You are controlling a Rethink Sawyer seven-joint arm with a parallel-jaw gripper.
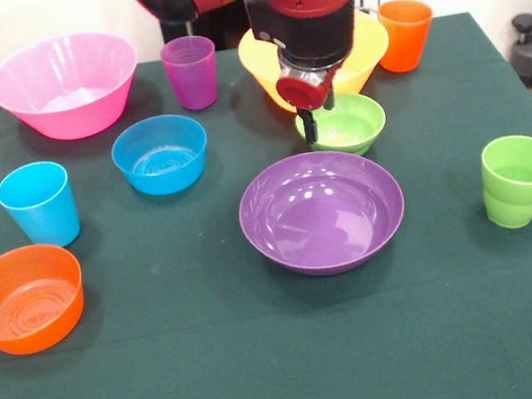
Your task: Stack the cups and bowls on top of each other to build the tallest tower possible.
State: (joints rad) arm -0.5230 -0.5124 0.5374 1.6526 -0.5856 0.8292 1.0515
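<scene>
Front view, four cups (191, 72), six bowls (322, 211)

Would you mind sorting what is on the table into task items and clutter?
Task items: pink bowl, yellow bowl, purple bowl, blue bowl, green bowl, orange bowl; purple cup, orange cup, blue cup, green cup.
Clutter: none on the green cloth.

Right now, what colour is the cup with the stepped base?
Lime green, standing upright at the table's right side in the front view.
</scene>
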